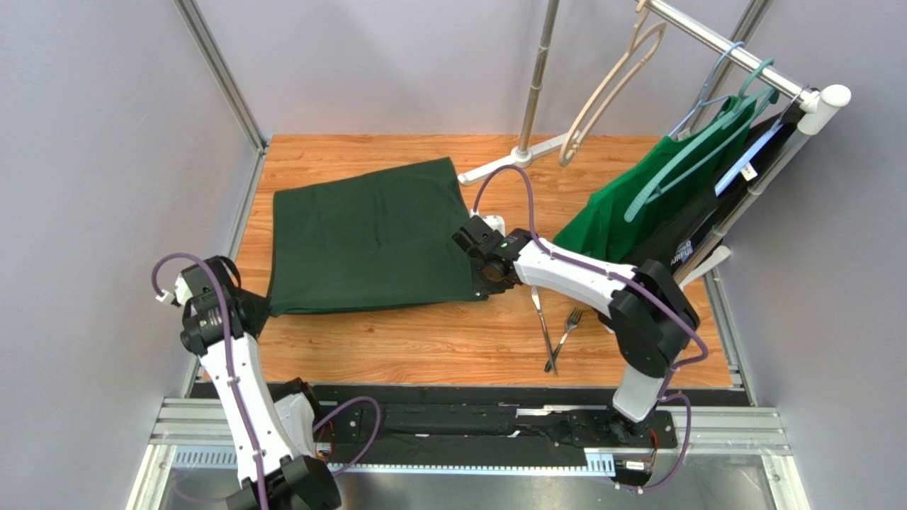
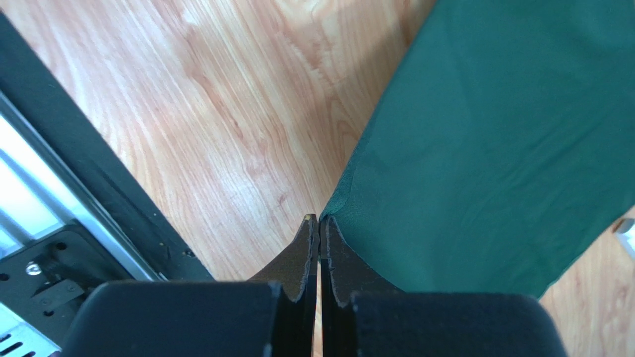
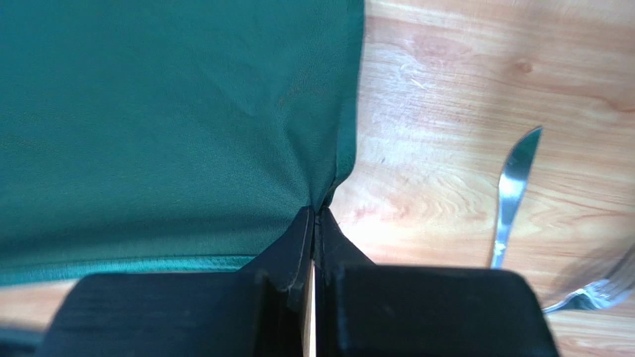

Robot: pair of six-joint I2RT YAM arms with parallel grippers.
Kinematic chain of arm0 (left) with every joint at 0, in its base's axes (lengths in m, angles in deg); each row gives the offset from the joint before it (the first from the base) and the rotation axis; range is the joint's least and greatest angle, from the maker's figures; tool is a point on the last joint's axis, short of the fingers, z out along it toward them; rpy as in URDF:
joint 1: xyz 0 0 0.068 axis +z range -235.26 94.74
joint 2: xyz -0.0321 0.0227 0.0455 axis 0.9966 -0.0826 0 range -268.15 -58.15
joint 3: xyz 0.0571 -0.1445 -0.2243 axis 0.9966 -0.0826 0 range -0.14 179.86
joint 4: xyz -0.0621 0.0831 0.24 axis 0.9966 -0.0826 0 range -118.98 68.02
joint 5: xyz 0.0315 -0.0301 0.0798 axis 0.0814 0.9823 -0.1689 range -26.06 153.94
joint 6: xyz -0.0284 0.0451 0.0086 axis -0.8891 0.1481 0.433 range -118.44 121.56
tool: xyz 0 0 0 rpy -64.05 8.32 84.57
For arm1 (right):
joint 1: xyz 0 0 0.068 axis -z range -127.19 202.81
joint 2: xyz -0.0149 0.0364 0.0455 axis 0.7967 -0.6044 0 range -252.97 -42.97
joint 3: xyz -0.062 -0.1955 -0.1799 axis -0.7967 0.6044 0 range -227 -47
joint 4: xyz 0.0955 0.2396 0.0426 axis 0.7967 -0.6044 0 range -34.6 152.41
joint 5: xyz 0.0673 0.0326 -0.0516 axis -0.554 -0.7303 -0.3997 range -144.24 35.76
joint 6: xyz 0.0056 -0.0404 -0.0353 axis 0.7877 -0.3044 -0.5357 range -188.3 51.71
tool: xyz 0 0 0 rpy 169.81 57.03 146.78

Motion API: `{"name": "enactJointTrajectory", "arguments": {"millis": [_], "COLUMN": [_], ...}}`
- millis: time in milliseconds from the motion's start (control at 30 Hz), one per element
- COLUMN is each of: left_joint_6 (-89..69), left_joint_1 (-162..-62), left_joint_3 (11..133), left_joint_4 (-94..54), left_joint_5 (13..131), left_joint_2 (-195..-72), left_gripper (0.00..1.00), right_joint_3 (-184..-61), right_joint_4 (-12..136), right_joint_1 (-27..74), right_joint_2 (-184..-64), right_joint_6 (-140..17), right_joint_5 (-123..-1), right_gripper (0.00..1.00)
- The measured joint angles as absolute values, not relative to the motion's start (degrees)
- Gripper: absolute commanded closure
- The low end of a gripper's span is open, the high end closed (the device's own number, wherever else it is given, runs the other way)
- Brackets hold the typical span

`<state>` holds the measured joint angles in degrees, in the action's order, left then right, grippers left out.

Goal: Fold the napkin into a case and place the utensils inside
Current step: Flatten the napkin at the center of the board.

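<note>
Both near corners of the napkin (image 1: 367, 234) sit clenched in the left end effector (image 2: 319, 223) and right end effector (image 3: 314, 216), presumably for folding.

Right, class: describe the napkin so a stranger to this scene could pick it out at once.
Find the wooden table. On its left half lies the napkin, a dark green square cloth spread flat. The brighter green garment hangs at the far right instead.

On table (image 1: 447, 340): napkin (image 1: 367, 239) ctr-left, 2 utensils (image 1: 543, 324) just R, nearer front.
</note>
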<state>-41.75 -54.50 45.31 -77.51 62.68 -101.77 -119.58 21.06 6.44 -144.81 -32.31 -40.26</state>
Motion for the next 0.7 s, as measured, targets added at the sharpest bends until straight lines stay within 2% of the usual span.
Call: {"name": "enactJointTrajectory", "arguments": {"millis": [267,567,700], "left_joint_6": [-41.4,-36.9,-35.1], "left_joint_1": [-54.4,-57.0,-58.7], "left_joint_3": [61.4,98.8,108.5], "left_joint_4": [-83.0,-88.2,-86.6], "left_joint_5": [59.9,56.3,57.2], "left_joint_2": [-93.8,-96.0,-96.7], "left_gripper": [1.00,1.00,1.00], "right_joint_3": [-124.1,-138.3,-142.5], "right_joint_4": [17.6,13.6,14.4], "right_joint_1": [6.2,5.1,4.9], "right_joint_2": [-126.5,-105.2,-101.6], "right_joint_6": [-41.9,-53.0,-54.0], "right_joint_5": [-44.1,-50.2,-51.9], "right_gripper": [1.00,1.00,1.00]}}
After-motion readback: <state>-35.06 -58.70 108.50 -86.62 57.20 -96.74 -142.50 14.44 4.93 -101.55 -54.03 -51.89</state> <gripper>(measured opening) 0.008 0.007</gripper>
